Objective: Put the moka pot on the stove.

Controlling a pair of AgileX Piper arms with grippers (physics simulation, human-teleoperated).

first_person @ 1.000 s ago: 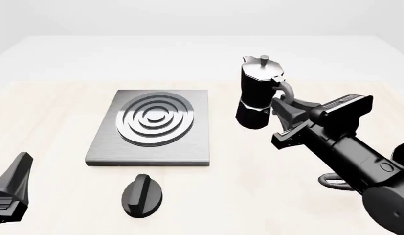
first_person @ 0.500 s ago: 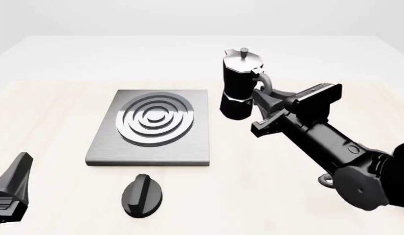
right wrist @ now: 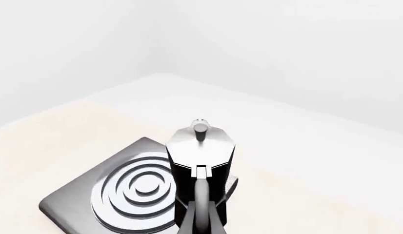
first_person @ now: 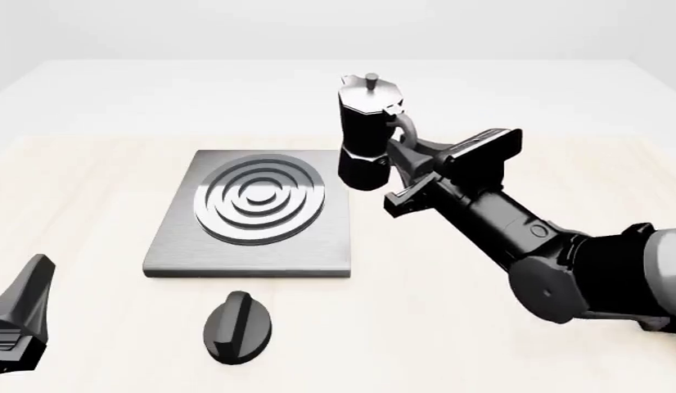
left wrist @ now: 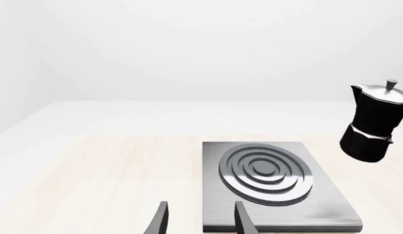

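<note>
Black pot (first_person: 367, 135), silver-lidded, held off the table by its handle in the right gripper (first_person: 402, 155), jaws clamped on it, fingertips mostly hidden behind handle and pot; it hangs tilted just beside the stove's (first_person: 256, 214) far right corner, its base overlapping that edge in the front view. Left gripper (left wrist: 198, 219) cut off by the frame, fingers apart, nothing between; knob (first_person: 237, 326) near the stove's front edge. Since a second ago the pot has travelled left toward the stove; left gripper unchanged.
</note>
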